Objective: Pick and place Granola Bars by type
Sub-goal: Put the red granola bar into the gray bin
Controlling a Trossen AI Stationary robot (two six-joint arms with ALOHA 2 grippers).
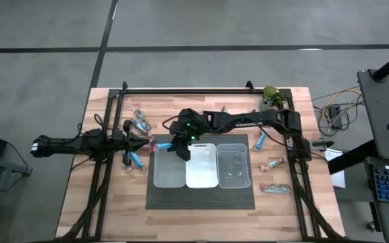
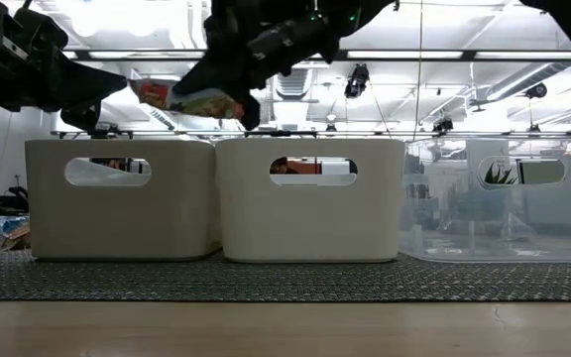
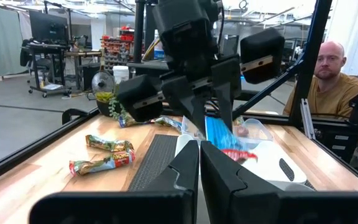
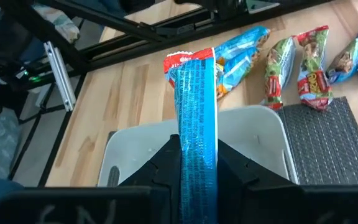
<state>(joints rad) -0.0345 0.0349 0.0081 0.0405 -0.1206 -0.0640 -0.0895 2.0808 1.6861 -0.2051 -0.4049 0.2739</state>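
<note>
A pale wooden table stands on a grey floor, with a dark ribbed mat near its front edge. On the mat sit three bins in a row: a white bin on the left, a second white bin in the middle and a clear bin on the right.

Above the left white bin hangs the right gripper, its fingers pinching a blue bar — the wrapper runs lengthwise between them and sticks out past the tips, its red-and-white end forward, over the bin's open top. The left gripper, fingers pressed together and holding nothing, points at that same bin from just beside its left edge.

Farther back, loose bars lie on the wood: a few by the left arm, others on the right side. A green plant sits at the far right corner — and beyond the table a person watches.
</note>
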